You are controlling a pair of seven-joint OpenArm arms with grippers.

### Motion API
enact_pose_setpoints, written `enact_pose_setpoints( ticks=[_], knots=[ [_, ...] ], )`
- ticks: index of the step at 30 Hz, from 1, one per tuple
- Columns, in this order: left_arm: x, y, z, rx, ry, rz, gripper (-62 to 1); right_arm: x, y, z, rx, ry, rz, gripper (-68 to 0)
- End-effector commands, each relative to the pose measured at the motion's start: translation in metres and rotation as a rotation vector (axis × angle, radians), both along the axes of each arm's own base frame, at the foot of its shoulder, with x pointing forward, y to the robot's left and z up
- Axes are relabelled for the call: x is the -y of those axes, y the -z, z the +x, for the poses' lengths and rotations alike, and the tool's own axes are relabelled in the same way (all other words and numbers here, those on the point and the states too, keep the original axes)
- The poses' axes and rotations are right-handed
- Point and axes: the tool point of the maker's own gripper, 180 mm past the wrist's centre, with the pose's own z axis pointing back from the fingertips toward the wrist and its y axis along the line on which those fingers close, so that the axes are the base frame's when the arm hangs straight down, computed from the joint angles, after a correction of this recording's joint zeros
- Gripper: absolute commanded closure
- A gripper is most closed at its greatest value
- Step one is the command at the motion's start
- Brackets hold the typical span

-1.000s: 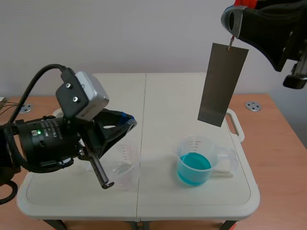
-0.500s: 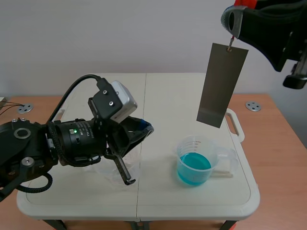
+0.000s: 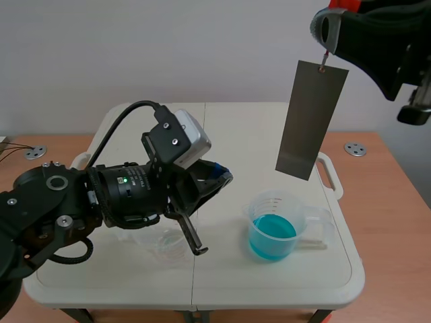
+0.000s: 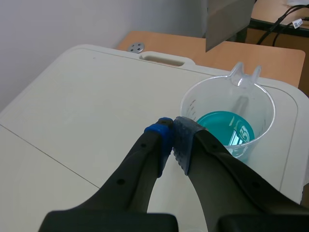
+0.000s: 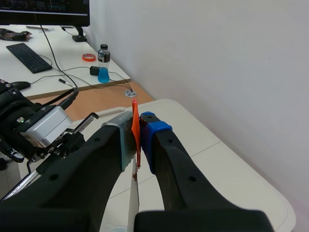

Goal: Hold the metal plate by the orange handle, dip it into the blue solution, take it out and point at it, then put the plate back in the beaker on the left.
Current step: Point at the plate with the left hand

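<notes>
While the right gripper hangs high at the far right w/ its fingers clenched on the orange handle, the metal plate dangles below it. The plate is tilted a bit, lower edge well above the blue beaker at near right of the table. It's out of the blue solution and touches nothing but its own hanger.

The left gripper comes in low from the left, jaws pressed together on nothing. Its tips aim right, approx. at the blue beaker's rim, w/ the plate higher up beyond. An empty beaker sits at near left, partly hidden under the left arm.

Judgement: step in hand looks like the pointing bit, i.e. plate up in the air, left arm to indicate it. Can't tell if the plate is wet.

To do it well:
- Raise the closed tips so they line up w/ the plate's face, not the blue beaker; they sit low vs. the plate.
- Stop short, near but not touching, b/c the plate hangs free and a nudge would set it swinging.
- Jaws should be together so the point reads as one clear tip.
- Watch the left arm's underside over the empty beaker; it looks like light plastic, prob. easy to tip.
- The right arm's job is steadiness: firm grip on the thin handle, plate over the blue beaker so any drips fall in.
</notes>
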Motion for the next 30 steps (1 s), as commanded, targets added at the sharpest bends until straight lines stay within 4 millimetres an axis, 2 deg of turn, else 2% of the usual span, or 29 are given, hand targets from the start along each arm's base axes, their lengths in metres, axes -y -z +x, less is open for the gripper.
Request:
enact_pose_setpoints(
  ticks=[1,12,17,19,24,30],
  knots=[
    [0.004,-0.010,0.001,0.030,0.007,-0.020,-1.9,0.000,-0.008,-0.001,0.021,-0.010,0.020,-1.3],
    [0.004,-0.010,0.002,0.032,0.007,-0.015,-1.9,0.000,-0.008,-0.001,0.021,-0.010,0.020,-1.3],
    [-0.011,-0.008,0.004,0.045,-0.021,0.008,-1.9,0.000,-0.008,-0.001,0.021,-0.010,0.020,-1.3],
    [-0.024,-0.011,0.008,0.061,-0.051,0.019,-1.9,0.000,-0.008,-0.001,0.021,-0.010,0.020,-1.3],
    [-0.073,-0.025,0.017,0.134,-0.162,0.070,-1.9,0.000,-0.008,-0.001,0.021,-0.010,0.020,-1.3],
    [-0.139,-0.043,0.007,0.236,-0.263,0.169,-1.9,0.000,-0.008,-0.001,0.021,-0.010,0.020,-1.3]
  ],
)
